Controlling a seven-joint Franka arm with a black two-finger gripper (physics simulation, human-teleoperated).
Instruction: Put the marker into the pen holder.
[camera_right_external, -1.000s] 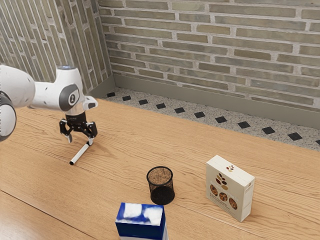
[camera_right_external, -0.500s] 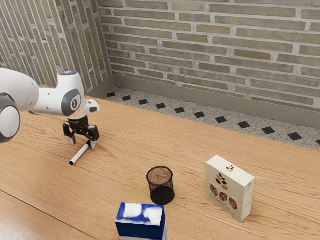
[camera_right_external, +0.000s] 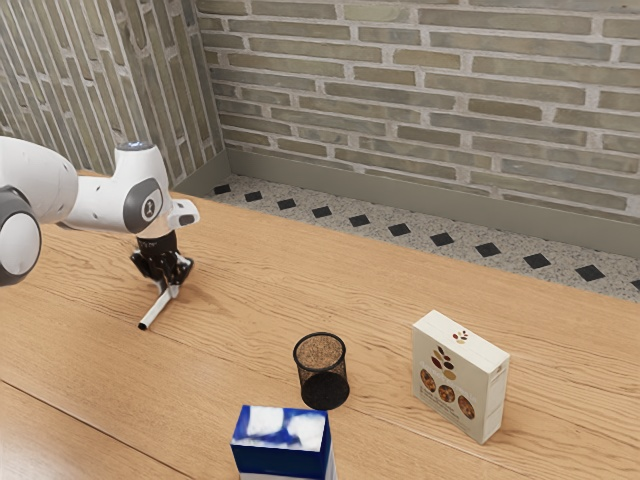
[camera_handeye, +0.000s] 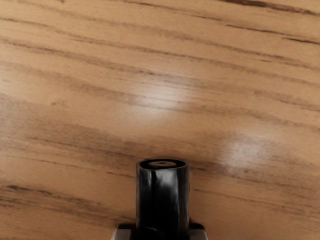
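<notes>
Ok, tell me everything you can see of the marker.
The marker is slim and straight, with a white barrel that looks like plastic. The exterior view shows a black end away from the gripper; the wrist view shows a glossy black, round, rimmed end. The gripper is shut on it near one end, outside the pen holder. I can't tell whether it touches the table.

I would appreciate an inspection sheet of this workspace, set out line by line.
Surface: wooden table, a seam running across it.
Job's things: white marker with black ends, outside the upright mesh pen holder.
Clutter: blue-and-white carton and cream box, both near the pen holder.
Pincer: shut on the marker, well apart from the pen holder.
Cables: nothing seen.
Surroundings: brick wall and diamond-patterned floor beyond the table.
</notes>
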